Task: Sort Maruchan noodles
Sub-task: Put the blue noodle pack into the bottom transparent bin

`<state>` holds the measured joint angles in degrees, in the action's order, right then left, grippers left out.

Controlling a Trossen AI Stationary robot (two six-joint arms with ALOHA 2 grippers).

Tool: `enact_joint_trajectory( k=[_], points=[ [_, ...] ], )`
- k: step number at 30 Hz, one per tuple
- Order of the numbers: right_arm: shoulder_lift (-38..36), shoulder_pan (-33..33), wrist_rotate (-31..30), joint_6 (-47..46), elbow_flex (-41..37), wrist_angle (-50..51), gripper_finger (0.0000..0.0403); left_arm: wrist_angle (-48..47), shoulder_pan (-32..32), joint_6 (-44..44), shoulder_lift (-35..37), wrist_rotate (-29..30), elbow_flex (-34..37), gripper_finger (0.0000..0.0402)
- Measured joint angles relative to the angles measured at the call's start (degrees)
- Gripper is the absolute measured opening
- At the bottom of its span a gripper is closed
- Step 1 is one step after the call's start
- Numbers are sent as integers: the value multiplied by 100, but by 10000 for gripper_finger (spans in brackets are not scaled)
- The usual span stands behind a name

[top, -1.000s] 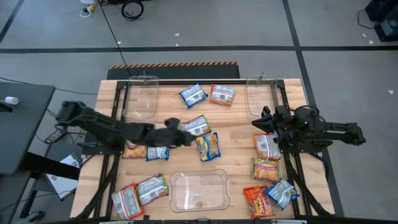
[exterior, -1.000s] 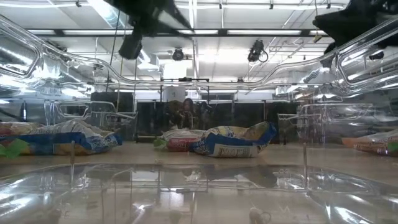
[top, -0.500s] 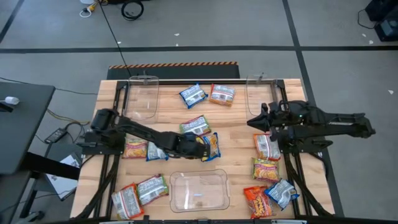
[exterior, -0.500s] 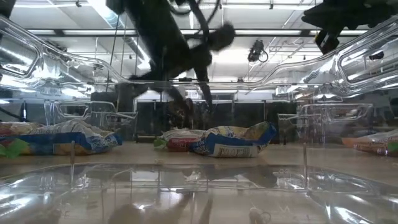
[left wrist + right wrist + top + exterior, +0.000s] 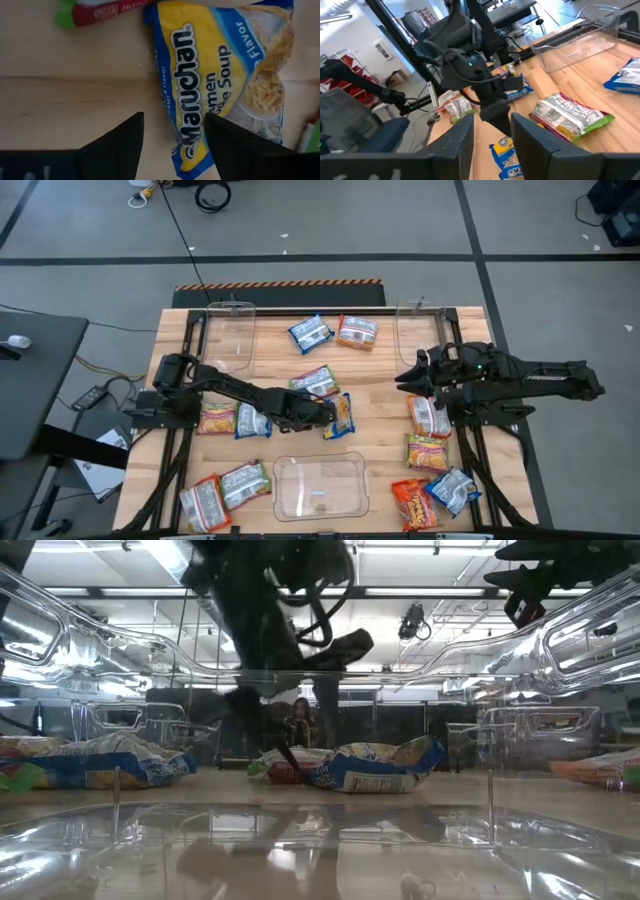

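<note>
The left gripper [image 5: 328, 416] reaches across the middle of the wooden bench [image 5: 380, 395] and hangs right over a blue-and-yellow noodle packet [image 5: 341, 416]; the left wrist view shows its jaws parted, one finger [image 5: 120, 145] above bare wood and the other over the packet's [image 5: 220, 75] lettered edge, holding nothing. Just beside that packet lies a green-ended packet [image 5: 316, 382]. The right gripper [image 5: 405, 377] hovers in the air over the bench's right half, pointing toward the centre, its jaws apart and empty in the right wrist view. The other noodles lie scattered: two packets [image 5: 330, 333] near the far edge between two clear bins [image 5: 228, 338], two [image 5: 234, 421] under the left arm, two [image 5: 226, 491] at the near left corner, and a column of packets [image 5: 430, 416] down the right side ending in an orange one [image 5: 412, 502] and a blue one [image 5: 452, 488]. A third clear bin [image 5: 320, 486] sits at the near edge, in the middle.
</note>
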<state>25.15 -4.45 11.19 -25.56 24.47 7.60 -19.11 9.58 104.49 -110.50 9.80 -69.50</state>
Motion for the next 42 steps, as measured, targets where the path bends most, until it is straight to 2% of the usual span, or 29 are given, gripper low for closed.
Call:
enact_joint_trajectory(
  k=[3,5,9,16,21,25,29,35,38,42],
  points=[
    [-2,2,60,0,0,5,139,1225,0,200,44,37,652,213],
    [-2,4,84,0,0,7,139,2009,41,489,68,290,1046,213],
    [-2,35,90,1,0,22,140,2843,209,761,76,945,1468,213],
    [-2,37,-9,20,0,26,138,2749,221,822,68,1344,1476,213],
    [-2,33,-114,20,0,26,138,2703,66,411,66,1418,1395,213],
    [-2,33,-132,20,0,25,138,2592,-30,314,66,1258,1325,208],
    [-2,33,-333,-22,0,24,138,2390,-81,334,65,1040,1323,182],
    [-2,31,-516,-22,0,13,138,2884,-4,325,-130,818,1305,149],
    [-2,31,-565,-42,0,-23,138,2996,20,299,-140,611,1305,151],
    [-2,31,-565,-46,0,-22,138,3044,75,287,-130,520,1305,175]
  ],
)
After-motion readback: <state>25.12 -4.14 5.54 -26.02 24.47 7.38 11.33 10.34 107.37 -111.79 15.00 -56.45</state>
